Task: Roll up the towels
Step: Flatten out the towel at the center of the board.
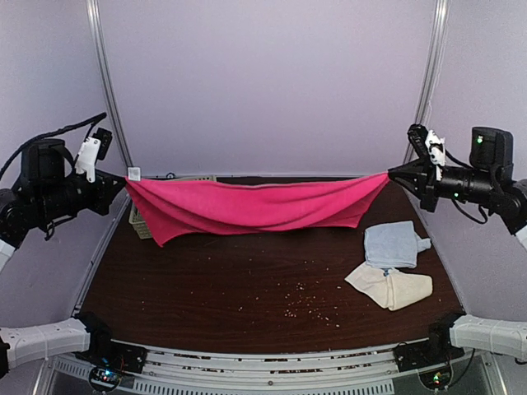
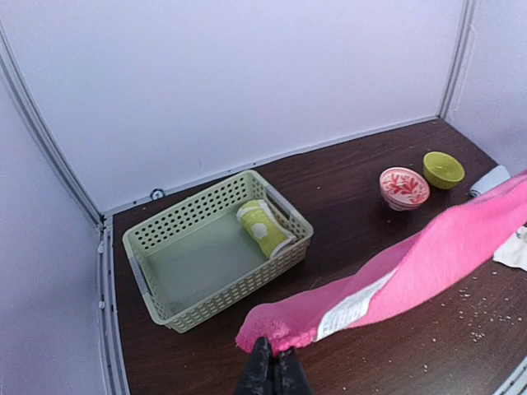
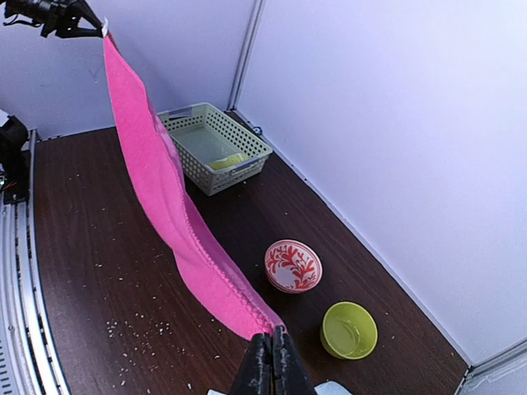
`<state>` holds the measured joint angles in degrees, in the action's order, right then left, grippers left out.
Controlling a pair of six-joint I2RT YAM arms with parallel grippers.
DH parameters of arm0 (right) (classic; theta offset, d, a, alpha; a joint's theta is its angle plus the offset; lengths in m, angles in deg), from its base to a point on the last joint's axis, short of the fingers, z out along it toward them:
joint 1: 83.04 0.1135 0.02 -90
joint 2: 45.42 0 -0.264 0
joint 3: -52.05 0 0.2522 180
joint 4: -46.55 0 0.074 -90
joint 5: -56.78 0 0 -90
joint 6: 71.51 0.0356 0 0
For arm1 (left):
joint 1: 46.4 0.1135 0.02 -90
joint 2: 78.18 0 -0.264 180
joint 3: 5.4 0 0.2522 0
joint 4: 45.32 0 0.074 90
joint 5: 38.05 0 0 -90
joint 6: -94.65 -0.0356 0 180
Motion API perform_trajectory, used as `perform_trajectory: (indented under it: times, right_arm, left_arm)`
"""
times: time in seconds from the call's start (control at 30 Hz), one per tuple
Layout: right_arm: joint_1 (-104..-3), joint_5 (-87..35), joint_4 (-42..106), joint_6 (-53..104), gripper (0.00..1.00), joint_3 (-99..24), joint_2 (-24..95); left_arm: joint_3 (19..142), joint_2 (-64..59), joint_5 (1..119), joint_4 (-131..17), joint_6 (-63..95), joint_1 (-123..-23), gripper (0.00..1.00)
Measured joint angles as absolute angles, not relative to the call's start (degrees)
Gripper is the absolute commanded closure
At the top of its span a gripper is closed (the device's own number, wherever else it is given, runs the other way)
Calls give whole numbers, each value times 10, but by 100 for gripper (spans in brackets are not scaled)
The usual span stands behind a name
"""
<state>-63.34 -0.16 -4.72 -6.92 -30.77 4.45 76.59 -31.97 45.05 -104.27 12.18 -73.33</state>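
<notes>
The left gripper (image 1: 123, 176) is held high over the left edge of the tabletop (image 1: 206, 288), its jaws pinched tight on one end of the pink towel (image 1: 247, 206). The left wrist view shows the cloth bunched right at the closed fingertips, with a white label (image 2: 350, 309) sewn on nearby.

In the back left corner sits a green basket (image 2: 230, 290). The yellow towel (image 2: 262, 228) lies inside it, rolled up against the basket's right-hand wall.

The pink towel is stretched in the air across almost the whole width of the table, from one gripper to the other. It sags in the middle and hangs lowest toward its left end, clear of the tabletop.

Behind it, along the back edge and right of centre, are two bowls just beside each other: a red-and-white patterned bowl (image 2: 404, 187) and a yellow-green bowl (image 2: 443, 169). The patterned one is nearer the basket.

Pale crumbs (image 1: 309, 300) are scattered over the dark wood toward the near edge.

Near the right edge the light blue towel (image 1: 394, 244) lies flat and loosely folded. The cream towel (image 1: 391, 288) is just in front of it – so close that I cannot tell whether they touch.

The right gripper (image 1: 394, 174) is raised over the right edge – its jaws are closed on the pink towel's other end.
</notes>
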Motion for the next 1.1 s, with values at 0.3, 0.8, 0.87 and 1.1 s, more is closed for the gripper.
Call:
perform_trajectory:
  times: [0.3, 0.8, 0.87, 1.1]
  right_arm:
    - [-660, 129, -164, -129, 100, -362, 0]
    - [-664, 18, -31, -94, 100, -224, 376]
    - [-665, -12, -19, -86, 100, -252, 467]
    - [-667, -69, 17, -59, 100, -310, 572]
  left_arm:
    - [843, -397, 552, -1071, 94, -733, 100]
    - [674, -26, 416, -1049, 181, -725, 100]
    - [682, 52, 387, -1037, 189, -717, 100]
    - [693, 146, 324, -1005, 209, -692, 100]
